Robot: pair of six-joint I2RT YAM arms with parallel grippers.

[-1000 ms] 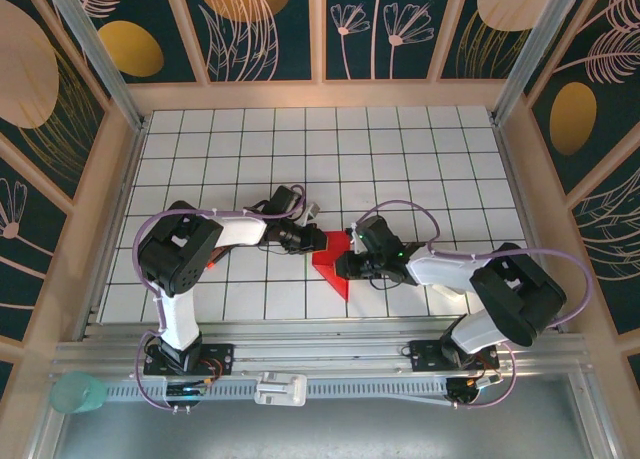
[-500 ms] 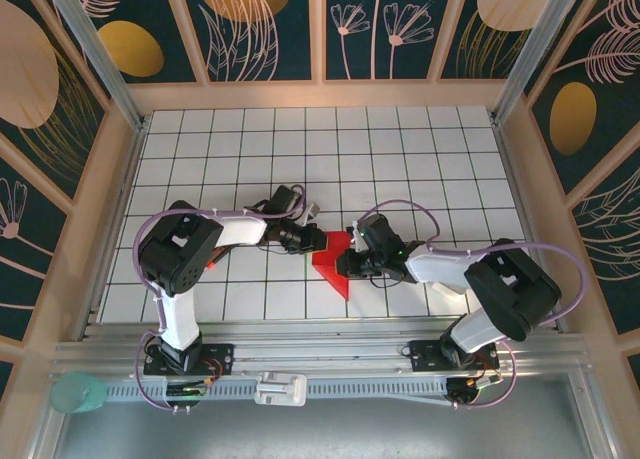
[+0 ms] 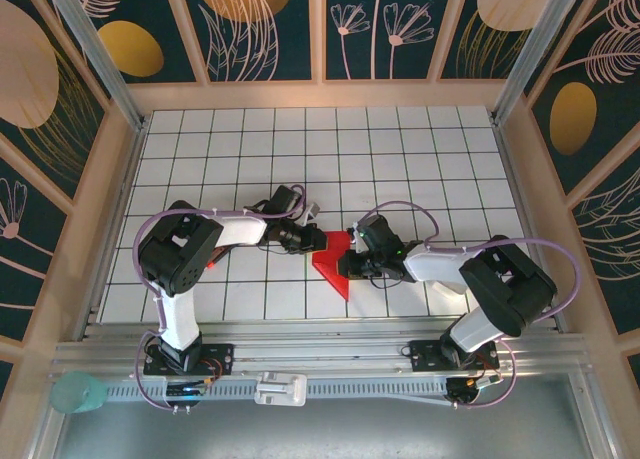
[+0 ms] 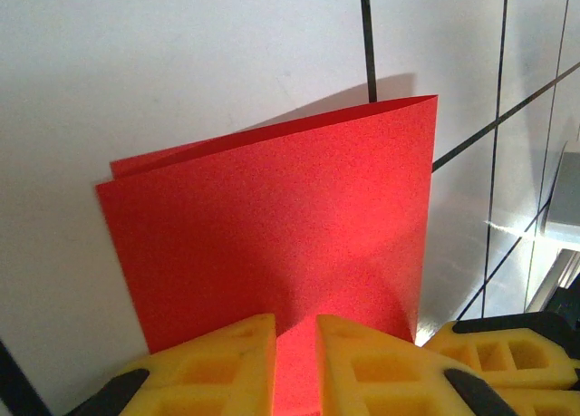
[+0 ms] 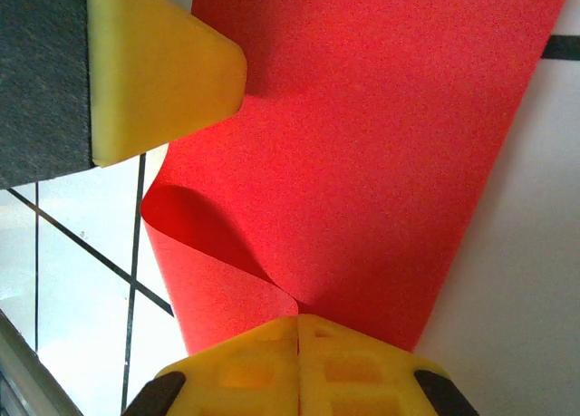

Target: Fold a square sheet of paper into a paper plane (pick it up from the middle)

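Both black-and-white arms reached low over the white gridded table (image 3: 400,159) and met just below the middle of the top view, elbows bent outward. Between them lay the bright red paper sheet (image 3: 333,261) (folded double, its layers slightly offset in the left wrist view (image 4: 272,226)).

The left gripper (image 3: 318,241) came in from the left. Its yellow fingers stood narrowly apart (image 4: 296,330), tips down on the sheet's near edge, red showing in the gap.

The right gripper (image 3: 346,267) came in from the right, pinched fully closed (image 5: 297,330). One layer (image 5: 362,144) curled up at the frame's lower left and ran into its seam.
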